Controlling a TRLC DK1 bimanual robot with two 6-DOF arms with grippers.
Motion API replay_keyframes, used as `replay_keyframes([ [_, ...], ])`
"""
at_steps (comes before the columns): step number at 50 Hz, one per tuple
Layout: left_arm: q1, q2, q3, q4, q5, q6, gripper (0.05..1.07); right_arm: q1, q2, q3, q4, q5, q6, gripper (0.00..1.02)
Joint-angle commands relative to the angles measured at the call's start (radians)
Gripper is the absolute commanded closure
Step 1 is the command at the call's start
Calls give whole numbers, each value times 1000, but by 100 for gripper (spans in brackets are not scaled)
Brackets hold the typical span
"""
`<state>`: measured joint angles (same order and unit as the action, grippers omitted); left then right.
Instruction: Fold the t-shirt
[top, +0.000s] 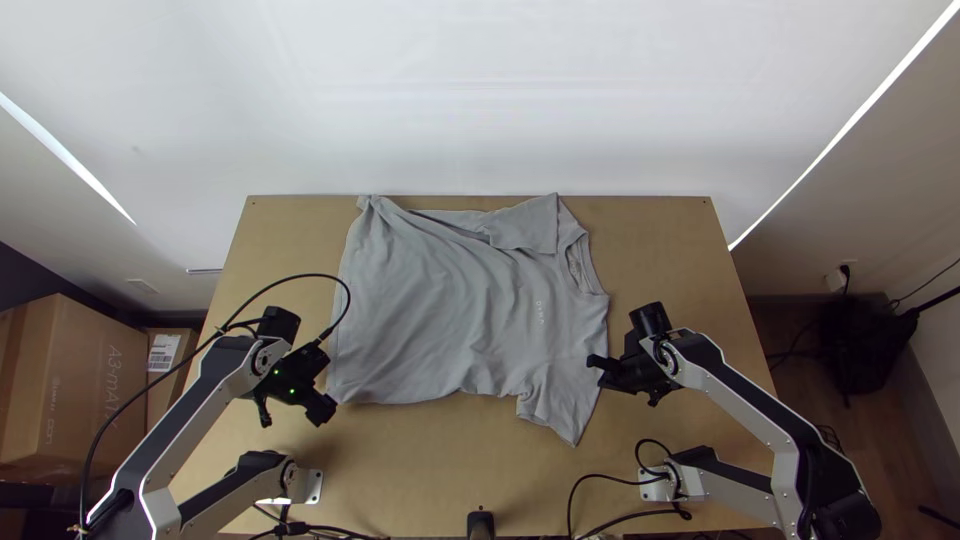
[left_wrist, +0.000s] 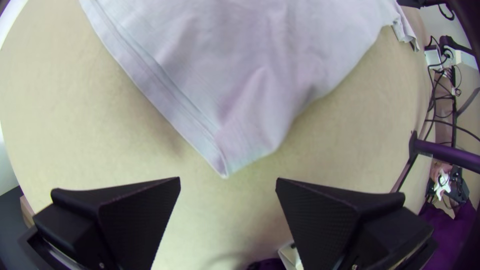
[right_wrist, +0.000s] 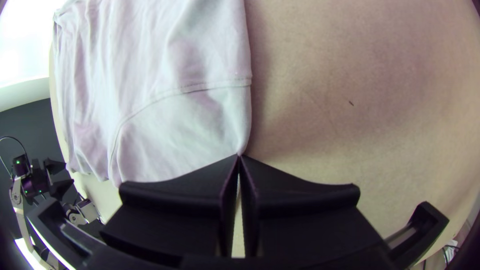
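Top view: t-shirt (top: 440, 320) mid-frame on the bench (top: 675, 250), mostly spread, rumpled towards the top.
Left wrist view: left fingers (left_wrist: 135, 215) wide apart, hem corner (left_wrist: 222, 162) just ahead, ungripped – closing short would miss it.
Right wrist view: right fingers (right_wrist: 295, 187) clenched on a sliver of sleeve edge (right_wrist: 244, 135) – shallow bite, a brisk pull could slip it.

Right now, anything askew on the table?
Yes, the t-shirt lies uneven: its far hem corner is bunched, and the far sleeve turns toward the hem side, while the near sleeve points at the table's near edge. I see no spill.
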<state>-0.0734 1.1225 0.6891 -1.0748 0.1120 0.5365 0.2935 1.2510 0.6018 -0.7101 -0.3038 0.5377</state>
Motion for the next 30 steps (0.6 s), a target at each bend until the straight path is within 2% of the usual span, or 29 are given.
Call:
replay_keyframes([
  [1,-6,42,-23,36,5,26,13,-4,-9,-31,9,8,-13,100],
  [12,-14,54,-48,121,29,59,55,-8,-9,-27,9,8,-15,100],
  [13,-16,56,-49,128,29,57,61,-11,-9,-27,9,8,-15,100],
  [16,-16,62,-51,144,37,57,90,-20,-9,-23,9,8,-15,100],
  [18,-14,57,-54,167,54,57,105,-25,-12,-20,9,8,-16,100],
  [24,-9,63,-46,130,55,82,104,-83,-42,-5,9,11,-48,100],
  [30,57,68,-5,148,64,82,104,-152,-104,18,3,35,-71,100],
])
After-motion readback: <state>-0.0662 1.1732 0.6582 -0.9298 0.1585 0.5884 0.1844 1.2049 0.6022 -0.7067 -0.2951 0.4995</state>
